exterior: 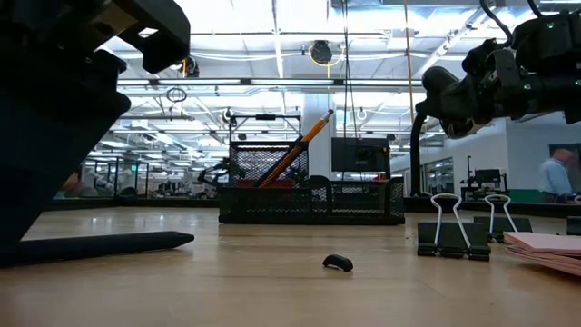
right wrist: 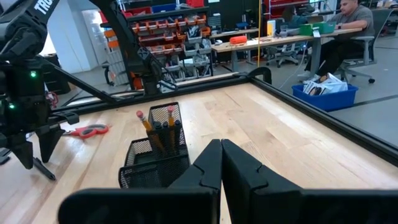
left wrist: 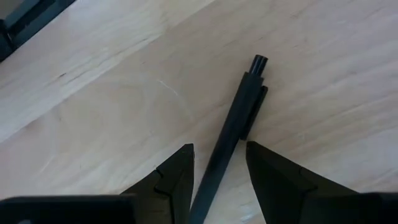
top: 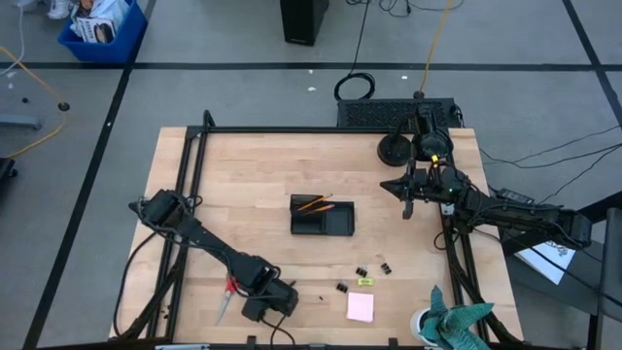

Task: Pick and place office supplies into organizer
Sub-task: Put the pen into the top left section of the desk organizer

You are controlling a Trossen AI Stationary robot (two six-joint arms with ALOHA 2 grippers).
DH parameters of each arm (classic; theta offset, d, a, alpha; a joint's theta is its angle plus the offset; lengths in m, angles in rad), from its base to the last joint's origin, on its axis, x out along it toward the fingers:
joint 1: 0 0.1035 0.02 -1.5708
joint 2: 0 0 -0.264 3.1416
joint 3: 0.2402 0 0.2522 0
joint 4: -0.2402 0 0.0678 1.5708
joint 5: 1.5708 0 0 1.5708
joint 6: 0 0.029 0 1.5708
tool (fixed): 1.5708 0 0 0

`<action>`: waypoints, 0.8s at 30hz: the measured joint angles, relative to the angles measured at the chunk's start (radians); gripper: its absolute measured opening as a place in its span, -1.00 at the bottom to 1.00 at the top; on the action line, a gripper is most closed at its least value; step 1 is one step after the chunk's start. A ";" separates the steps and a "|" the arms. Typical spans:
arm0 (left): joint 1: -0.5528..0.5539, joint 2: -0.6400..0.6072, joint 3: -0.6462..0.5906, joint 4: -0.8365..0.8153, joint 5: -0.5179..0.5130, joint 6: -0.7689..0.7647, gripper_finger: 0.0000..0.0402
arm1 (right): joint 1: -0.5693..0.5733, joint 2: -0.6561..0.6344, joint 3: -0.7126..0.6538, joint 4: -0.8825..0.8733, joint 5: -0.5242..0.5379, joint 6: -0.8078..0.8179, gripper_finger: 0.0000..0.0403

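From above, we see our left gripper [top: 264,309] low at the table's [top: 243,185] near edge, well away from the organizer [top: 322,216], beside the scissors [top: 227,296]. Our left wrist shows fingers [left wrist: 174,180] apart, straddling a black pen [left wrist: 233,127] lying flat. Our right gripper's [right wrist: 221,163] fingers are together, to the right of the organizer.

I see a teal cloth [top: 457,322] at the wooden tabletop's [top: 253,170] near right corner, a blue bin [top: 102,31] on the floor beyond, and a seated person [right wrist: 349,28] at a far desk.
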 joint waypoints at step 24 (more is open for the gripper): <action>0.143 0.097 0.069 0.138 0.169 -1.044 -0.22 | 0.000 0.000 0.000 -0.007 0.000 0.053 -1.00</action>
